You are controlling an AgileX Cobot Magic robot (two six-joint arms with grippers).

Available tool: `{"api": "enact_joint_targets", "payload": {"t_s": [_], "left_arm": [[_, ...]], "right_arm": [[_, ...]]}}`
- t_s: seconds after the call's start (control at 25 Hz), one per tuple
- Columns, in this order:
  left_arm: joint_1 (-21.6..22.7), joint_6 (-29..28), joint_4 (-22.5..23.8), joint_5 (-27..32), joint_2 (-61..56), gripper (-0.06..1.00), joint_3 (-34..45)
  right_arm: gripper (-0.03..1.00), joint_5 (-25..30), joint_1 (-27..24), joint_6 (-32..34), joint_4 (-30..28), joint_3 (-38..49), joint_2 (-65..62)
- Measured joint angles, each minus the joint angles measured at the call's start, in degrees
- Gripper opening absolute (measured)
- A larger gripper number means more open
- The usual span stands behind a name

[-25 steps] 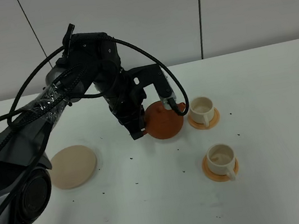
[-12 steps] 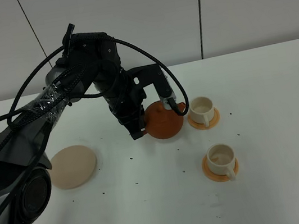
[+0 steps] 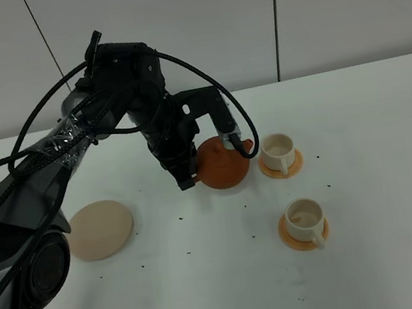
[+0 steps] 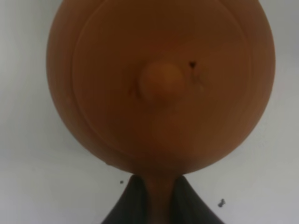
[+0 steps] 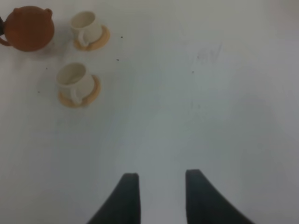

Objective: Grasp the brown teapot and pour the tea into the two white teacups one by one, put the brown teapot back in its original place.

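Right now the left claw [image 4: 159, 207] is clamped on the pot [image 3: 224, 167] at its handle [image 4: 159, 193], one finger on each side of the loop.

Clock directions are on the high view, with 12 toward the back wall.

- **Pot:** it sits mid-table, at the end of the left arm. The lid knob [image 4: 161, 86] faces almost square into the wrist cam, so I read the pot as near level, not tipped. I can't tell whether its base clears the table [image 3: 381, 268].
- **Key relation:** the pot's long axis, handle to spout [image 3: 245, 146], runs roughly 9 to 3. The claw is at the 9 end and the spout at the 3 end.
- **Far cup [image 3: 278, 151]:** it lies at 3 from the pot, just beside the spout tip and not touching it. The spout already lines up on this cup. My read is that the pour needs a short shift toward 3 to get the tip over the rim, then a tilt toward 3.
- **Near cup [image 3: 304, 217]:** it lies at about 4–5 from the pot, farther off. It would need a move toward 5 or a re-aim of the spout.
- **Plate [image 3: 100, 230]:** this is the return spot, at 8 from the pot and well apart.
- **Right claw [image 5: 161, 196]:** its fingers are spread with nothing between them, over bare table well off to the 3 side of both cups.
- **Which arm:** the left arm is nearer and already has the pot, so this looks like a left-arm job only.
- **Cup fill:** I can't tell from these views.
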Motion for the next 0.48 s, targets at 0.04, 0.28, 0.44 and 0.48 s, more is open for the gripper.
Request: {"api": "enact_joint_targets", "payload": {"t_s": [0.04, 0.28, 0.44, 0.48], "left_arm": [[0.0, -0.4, 0.4, 0.1, 0.0, 0.17, -0.9], [0.0, -2.7, 1.3, -0.1, -0.8, 0.17, -5.5], [0.0, -3.2, 1.7, -0.8, -0.9, 0.17, -5.9], [-0.1, -3.4, 2.3, -0.8, -0.9, 0.17, -5.9]], "right_arm": [[0.24, 0.0, 0.0, 0.0, 0.0, 0.0, 0.0], [0.24, 0.0, 0.0, 0.0, 0.0, 0.0, 0.0], [0.24, 0.0, 0.0, 0.0, 0.0, 0.0, 0.0], [0.24, 0.0, 0.0, 0.0, 0.0, 0.0, 0.0]]}}
